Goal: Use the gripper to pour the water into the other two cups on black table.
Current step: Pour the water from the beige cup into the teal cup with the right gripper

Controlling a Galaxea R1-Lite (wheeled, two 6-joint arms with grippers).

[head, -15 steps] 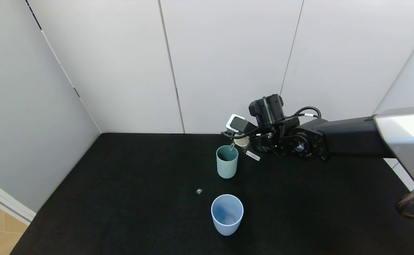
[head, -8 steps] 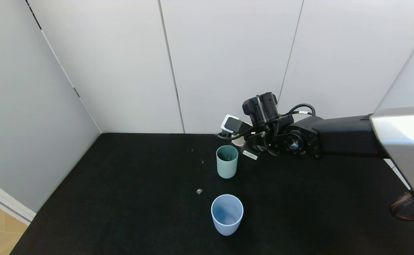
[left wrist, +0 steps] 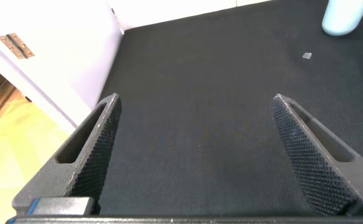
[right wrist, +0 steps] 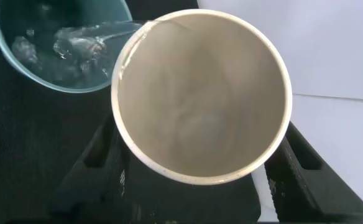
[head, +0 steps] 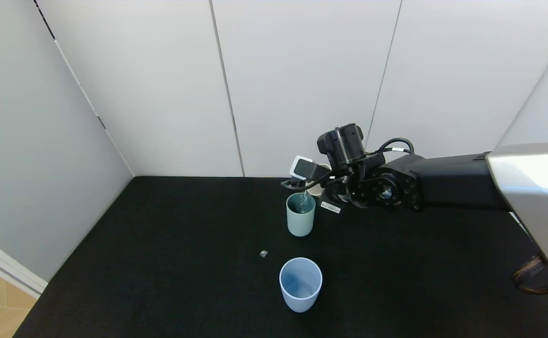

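In the head view, the black table [head: 161,263] is seen below pale wall panels [head: 302,84]. Right of centre, the right gripper [head: 312,188] is held above the teal cup [head: 300,214]; the pale blue cup [head: 300,283] is set lower down.

In the left wrist view, the left gripper [left wrist: 197,158] is spread wide, empty, over the table.

In the right wrist view, the cream cup [right wrist: 201,96] is clamped, tipped; water [right wrist: 76,46] is seen in the teal cup at upper left.

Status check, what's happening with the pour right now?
Right gripper shut on beige cup, tipped, water streaming into teal cup. Left gripper open, parked. Pale blue cup waiting. No obstruction.
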